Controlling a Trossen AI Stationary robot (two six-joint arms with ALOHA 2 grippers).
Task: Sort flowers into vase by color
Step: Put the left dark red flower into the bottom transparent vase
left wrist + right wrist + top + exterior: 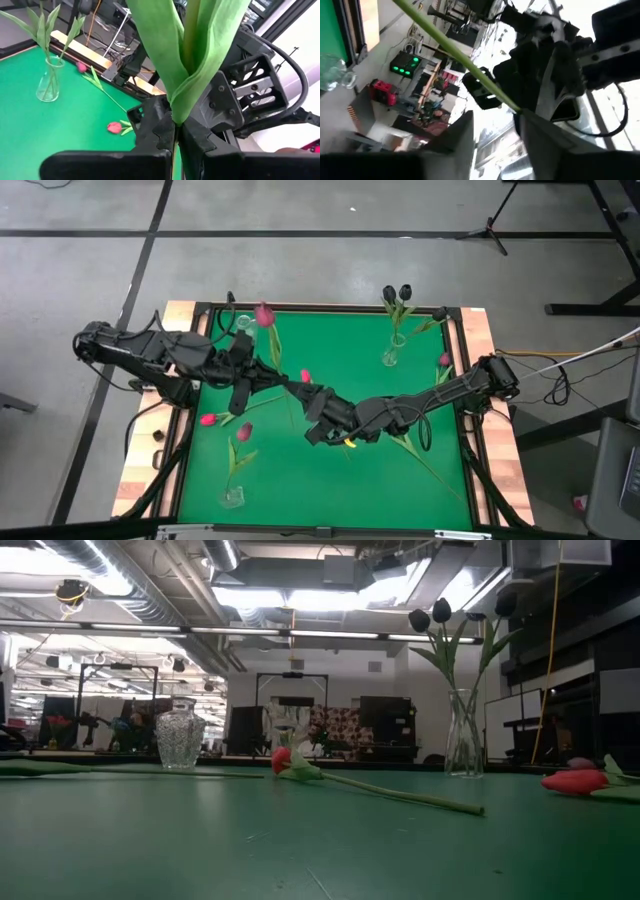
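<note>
Left arm [160, 355] and right arm [440, 392] meet mid-worktop [350, 470], jaws almost nose to nose.

Left jaws: clamped on the stem of a pink tulip [305, 376]. Its green leaves [200, 60] fan out just beyond the fingertips.

Right jaws: parted. The same stem [455, 47] runs across the gap, and neither finger pinches it.

Held tulip's head sits well away from both jaws, off the green.

Other flowers:
- loose pink tulip [207, 419] lies flat, behind the left jaws
- several near-black tulips [397, 293] stand in a clear vase [393, 352], well off to the side of the right jaws
- maroon tulip [264, 313] lies flat on the worktop
- third vase [232, 497] holds one pink stem, well apart from both jaws
</note>
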